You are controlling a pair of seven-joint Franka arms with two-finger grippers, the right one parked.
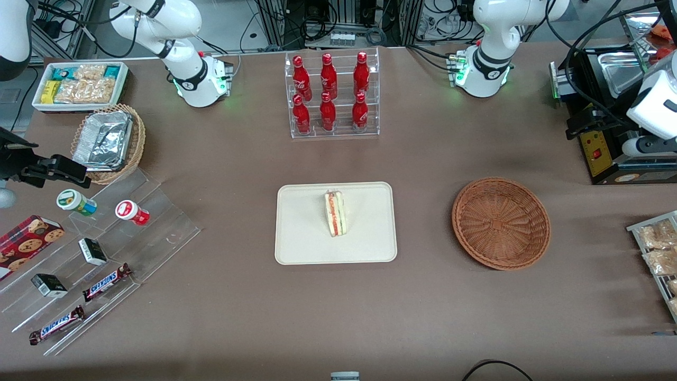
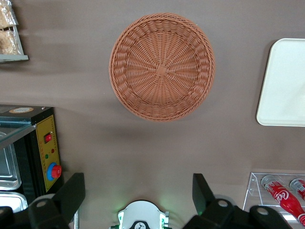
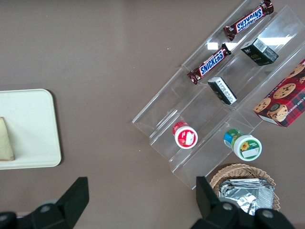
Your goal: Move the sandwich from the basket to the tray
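Note:
The sandwich [image 1: 335,213] stands on its edge on the cream-beige tray [image 1: 301,233], cut side with orange-red and green layers facing up. A corner of it shows in the right wrist view [image 3: 5,140]. The reddish-brown wicker basket [image 1: 501,222] sits beside the tray, toward the working arm's end, and is empty [image 2: 162,67]. My left gripper [image 2: 138,180] [image 1: 576,126] is open and empty, held high above the table, farther from the front camera than the basket. An end of the tray shows in the left wrist view [image 2: 286,81].
A clear rack of red bottles [image 1: 332,95] stands farther from the camera than the tray. A black appliance [image 1: 608,153] and a wire rack of snacks [image 1: 658,254] are at the working arm's end. An acrylic step display [image 1: 106,248], a foil-container basket [image 1: 108,140] and a white bin [image 1: 79,84] are at the parked arm's end.

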